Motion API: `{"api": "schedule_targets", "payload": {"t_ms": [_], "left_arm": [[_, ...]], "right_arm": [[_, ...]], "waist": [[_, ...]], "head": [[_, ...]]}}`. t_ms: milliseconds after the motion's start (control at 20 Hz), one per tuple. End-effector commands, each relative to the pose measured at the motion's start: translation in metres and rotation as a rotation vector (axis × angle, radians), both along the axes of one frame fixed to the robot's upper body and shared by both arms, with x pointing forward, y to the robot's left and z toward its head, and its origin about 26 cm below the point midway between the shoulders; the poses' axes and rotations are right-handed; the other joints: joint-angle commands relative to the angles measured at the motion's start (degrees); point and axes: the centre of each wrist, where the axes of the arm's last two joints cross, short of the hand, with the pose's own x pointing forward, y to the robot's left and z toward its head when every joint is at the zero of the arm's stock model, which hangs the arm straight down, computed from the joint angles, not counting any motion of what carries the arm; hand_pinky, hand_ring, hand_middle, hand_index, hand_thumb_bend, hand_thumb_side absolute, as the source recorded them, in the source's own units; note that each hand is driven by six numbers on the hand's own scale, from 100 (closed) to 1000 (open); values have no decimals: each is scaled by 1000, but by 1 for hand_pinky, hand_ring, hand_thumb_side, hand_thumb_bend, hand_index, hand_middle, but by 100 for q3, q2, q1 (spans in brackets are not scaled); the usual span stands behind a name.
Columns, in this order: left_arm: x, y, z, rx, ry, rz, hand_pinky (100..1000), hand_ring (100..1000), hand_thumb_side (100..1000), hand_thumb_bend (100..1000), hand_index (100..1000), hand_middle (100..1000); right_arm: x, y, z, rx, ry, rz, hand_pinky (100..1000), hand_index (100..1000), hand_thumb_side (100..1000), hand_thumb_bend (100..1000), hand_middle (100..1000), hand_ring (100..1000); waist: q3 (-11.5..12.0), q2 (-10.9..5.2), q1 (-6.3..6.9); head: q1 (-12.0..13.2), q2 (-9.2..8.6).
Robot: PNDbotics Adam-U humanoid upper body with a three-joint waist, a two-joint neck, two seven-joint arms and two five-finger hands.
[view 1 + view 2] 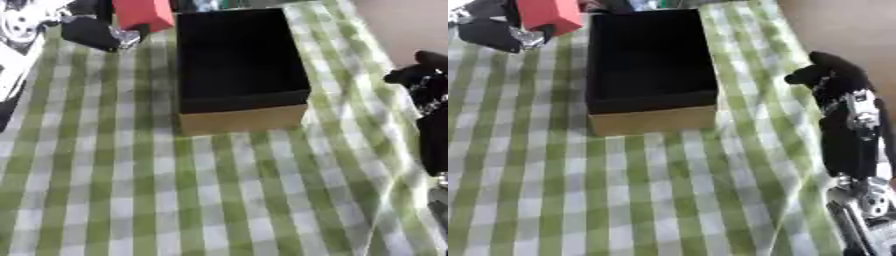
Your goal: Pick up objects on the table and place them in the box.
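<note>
- The near part of the table is covered by a green-and-white checked cloth [131, 200], with nothing lying on it between the near edge and the box.
- Along the right edge, the robot's right arm [850, 145] comes up from the lower corner (black shell, silver joints), past the edge of the cloth.
- The right hand [829, 72] is at the end of that arm, beside the right side of the box and apart from it. Its dark fingers are bunched together; I cannot tell whether they are curled or straight, and nothing shows in its grasp.
- In the middle stands the box [241, 120], an open carton with a tan outer wall facing the camera and a black inside. Nothing can be made out within it.
- Farther off, at the top left, the left hand [92, 32] is raised beside the box's far left corner. It is curled round a red block [144, 12], which is held just left of the box's far end and outside its rim.
- At the far left edge is the robot's left arm, black and white, leading to the left hand.
</note>
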Motion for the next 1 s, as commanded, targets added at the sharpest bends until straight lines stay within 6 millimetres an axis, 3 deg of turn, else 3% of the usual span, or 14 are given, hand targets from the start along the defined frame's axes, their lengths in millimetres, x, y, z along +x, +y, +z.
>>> {"api": "schedule_targets", "payload": {"t_ms": [50,550,1000], "left_arm": [[-4,-15,12,6,-64,-63,523,434,406,100,588,410],[5,-50,-6,68,-73,-141,514,430,414,100,601,429],[11,-66,-29,193,-129,-134,510,451,423,100,634,464]], "right_arm": [[-1,-1,11,-17,-36,23,855,788,889,100,598,670],[2,2,17,6,-47,59,855,788,888,100,598,671],[4,6,20,21,-45,92,857,788,890,100,597,672]], "waist": [[-53,-251,24],[-243,-269,73],[-302,-268,42]], "head": [[63,-50],[152,-68],[114,-109]]}}
